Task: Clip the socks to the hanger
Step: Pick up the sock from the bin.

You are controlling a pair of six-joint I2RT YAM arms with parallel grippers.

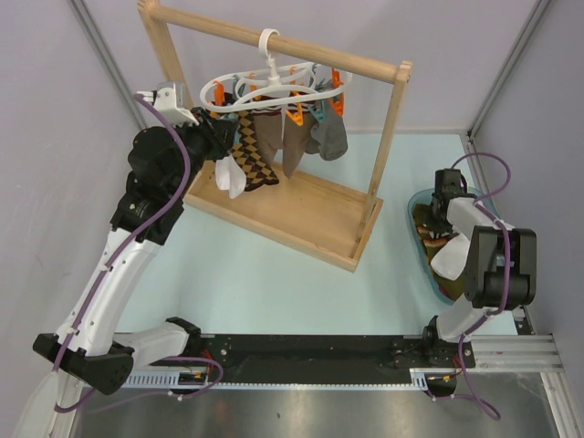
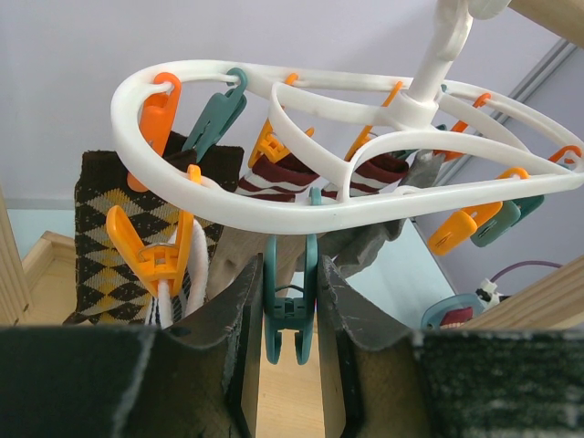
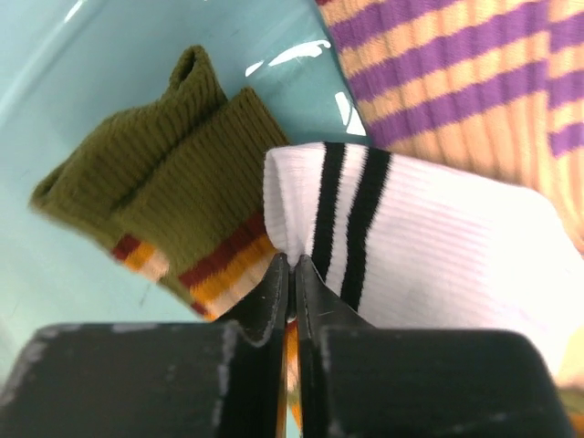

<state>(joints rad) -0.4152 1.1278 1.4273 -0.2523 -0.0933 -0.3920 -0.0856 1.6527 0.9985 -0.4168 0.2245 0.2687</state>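
The left gripper [image 2: 287, 270] is clamped on a teal clip [image 2: 292, 315], one finger pressing each side of it. The clip hangs from the near ring of the white hanger [image 2: 301, 206]. The hanger is hooked over the top bar of the wooden rack [image 1: 292, 46]. An argyle sock [image 2: 100, 237], a white hanging sock [image 1: 228, 178], a tan sock [image 1: 292, 151] and a grey sock [image 1: 330, 137] are already clipped beneath it.

The right gripper [image 3: 294, 265] has its jaws together, with the tips meeting at the cuff edge of a black-striped white sock [image 3: 438, 255]. Whether fabric is caught between them cannot be determined. This sock lies in the teal tray [image 3: 73, 55] on the right side of the table [image 1: 274, 292]. The tray also contains an olive sock [image 3: 173, 164] with a red and yellow band, touching the white cuff, and an orange-purple striped sock [image 3: 456, 73] just beyond.
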